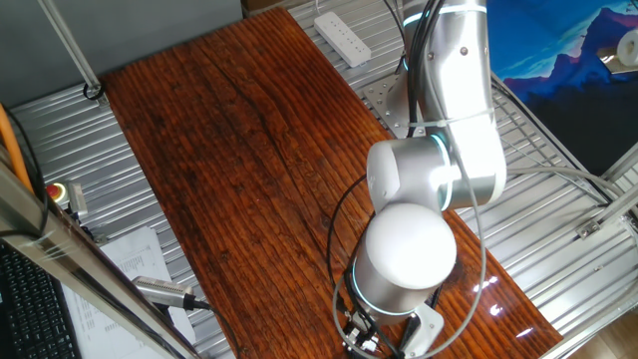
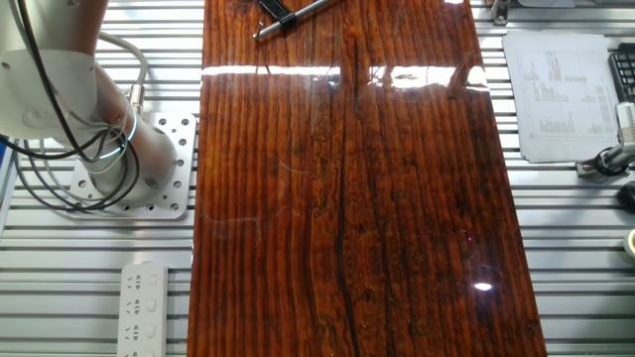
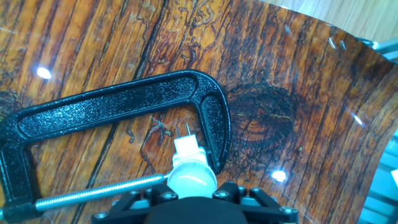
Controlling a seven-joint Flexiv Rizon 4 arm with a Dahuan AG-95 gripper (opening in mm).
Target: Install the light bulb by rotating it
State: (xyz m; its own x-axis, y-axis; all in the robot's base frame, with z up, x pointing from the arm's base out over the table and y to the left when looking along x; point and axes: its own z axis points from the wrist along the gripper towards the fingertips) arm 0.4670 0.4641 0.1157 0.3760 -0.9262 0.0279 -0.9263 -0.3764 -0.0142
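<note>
In one fixed view the robot arm [image 1: 439,170] reaches down over the glossy wooden desk [image 1: 239,170], its big white joint cap toward 5 o'clock. The claw [image 1: 371,337] shows only as dark parts at the bottom edge, mostly cut off, so its fingers cannot be read here. A white power strip [image 1: 342,38] lies on the metal slats at 12 o'clock, and a printed sheet [image 1: 135,261] at 8 o'clock.

In the other fixed view the desk runs down the middle. The arm's base stands on a drilled plate [image 2: 159,169] at 9 o'clock, the power strip below it at 7 o'clock. A dark metal tool [image 2: 290,16] lies at the desk's top edge, at 12 o'clock. The paper sheet sits at 2 o'clock. Neither bulb nor claw is seen here.

In the hand view the light bulb [image 3: 191,175] sits at 6 o'clock, just above the claw's black body, its white base pointing up toward 12. The fingers clench it. A black C-clamp [image 3: 118,102] lies flat on the desk, arching around the bulb, its threaded screw [image 3: 99,191] reaching the bulb from 8 o'clock.
</note>
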